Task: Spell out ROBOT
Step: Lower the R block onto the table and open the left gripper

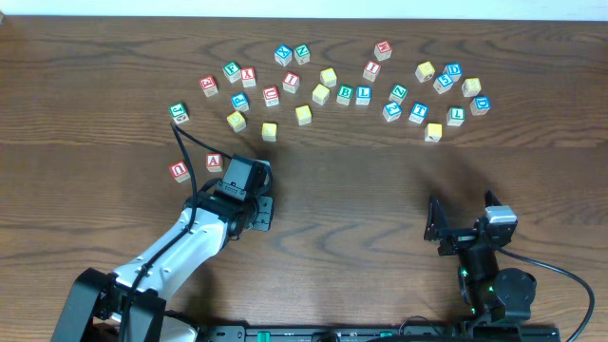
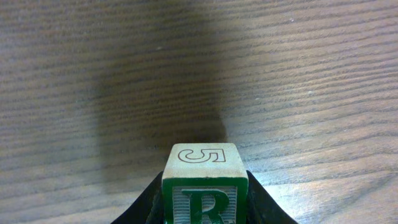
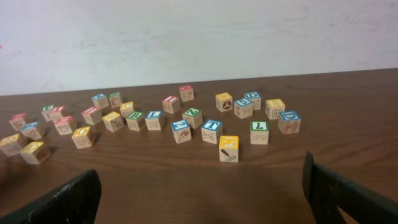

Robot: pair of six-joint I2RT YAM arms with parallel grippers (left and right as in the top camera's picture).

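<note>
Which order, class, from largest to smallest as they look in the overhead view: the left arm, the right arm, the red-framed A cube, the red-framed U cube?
1. left arm
2. right arm
3. red-framed A cube and red-framed U cube: they look alike, so they are not ranked.

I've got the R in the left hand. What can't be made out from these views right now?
R cube: lower part cut off by the left wrist view's bottom edge; hidden under the left hand overhead.
Yellow cubes: overhead, top faces too small to read.
Cubes at left in the right wrist view: letters blurred, too small.
</note>
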